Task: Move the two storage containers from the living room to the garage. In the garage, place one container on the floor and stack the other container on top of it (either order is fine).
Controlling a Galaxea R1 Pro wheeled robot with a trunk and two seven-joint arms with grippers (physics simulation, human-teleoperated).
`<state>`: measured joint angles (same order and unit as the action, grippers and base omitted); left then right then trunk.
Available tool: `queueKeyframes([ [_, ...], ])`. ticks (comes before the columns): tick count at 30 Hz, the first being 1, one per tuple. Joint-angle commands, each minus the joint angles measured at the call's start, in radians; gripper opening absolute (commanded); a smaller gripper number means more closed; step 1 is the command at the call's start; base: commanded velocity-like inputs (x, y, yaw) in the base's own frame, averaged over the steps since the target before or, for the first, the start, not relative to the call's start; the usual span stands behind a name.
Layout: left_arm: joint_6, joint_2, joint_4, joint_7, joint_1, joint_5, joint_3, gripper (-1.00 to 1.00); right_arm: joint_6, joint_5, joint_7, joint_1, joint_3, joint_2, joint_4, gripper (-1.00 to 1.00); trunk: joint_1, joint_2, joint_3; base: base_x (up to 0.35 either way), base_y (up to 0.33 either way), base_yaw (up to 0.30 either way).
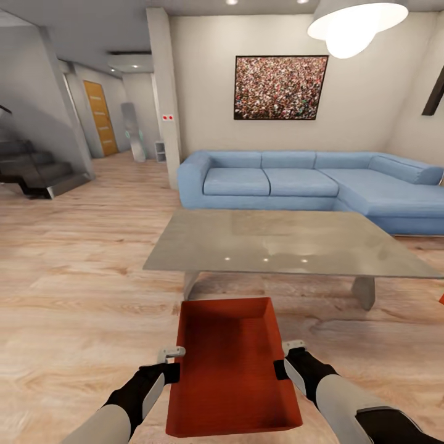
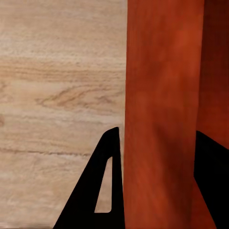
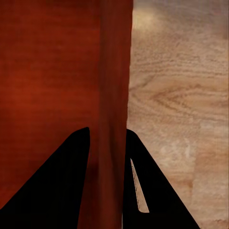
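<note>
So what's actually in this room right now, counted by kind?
Red-orange storage containers: 2, storage containers, one held between left tool and right tool, one just showing at the right edge
Blue sofas: 1, sofa
Grey tables: 1, table
Framed pictures: 1, picture
Hanging lamps: 1, lamp
Staircases: 1, stairs
Wooden doors: 1, door
Total: 8

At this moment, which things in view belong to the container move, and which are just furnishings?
Part of the job:
- storage container, held over the wood floor
- other storage container, just showing at the right edge
- left claw, clamped on its left wall
- right claw, clamped on its right wall

Just lying about:
- grey table
- blue sofa
- framed picture
- staircase
- ceiling lamp
</note>
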<state>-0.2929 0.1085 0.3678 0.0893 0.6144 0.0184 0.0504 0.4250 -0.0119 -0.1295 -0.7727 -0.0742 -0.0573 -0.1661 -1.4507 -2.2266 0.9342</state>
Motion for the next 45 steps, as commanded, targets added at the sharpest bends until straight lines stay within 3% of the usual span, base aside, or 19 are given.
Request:
queueKeyframes([
  [1, -0.006, 0.000, 0.002, 0.004, 0.000, -0.008, 0.006, -1.00, 0.009, -0.011, -0.002, 0.000, -0.004, 0.001, -0.003, -1.00, 0.000, 0.000, 0.001, 0.000, 0.000, 0.290],
  [45, -0.006, 0.000, 0.002, 0.004, 0.000, -0.008, 0.006, -1.00, 0.008, -0.011, -0.002, 0.000, -0.004, 0.001, -0.003, -1.00, 0.000, 0.000, 0.001, 0.000, 0.000, 0.290],
])
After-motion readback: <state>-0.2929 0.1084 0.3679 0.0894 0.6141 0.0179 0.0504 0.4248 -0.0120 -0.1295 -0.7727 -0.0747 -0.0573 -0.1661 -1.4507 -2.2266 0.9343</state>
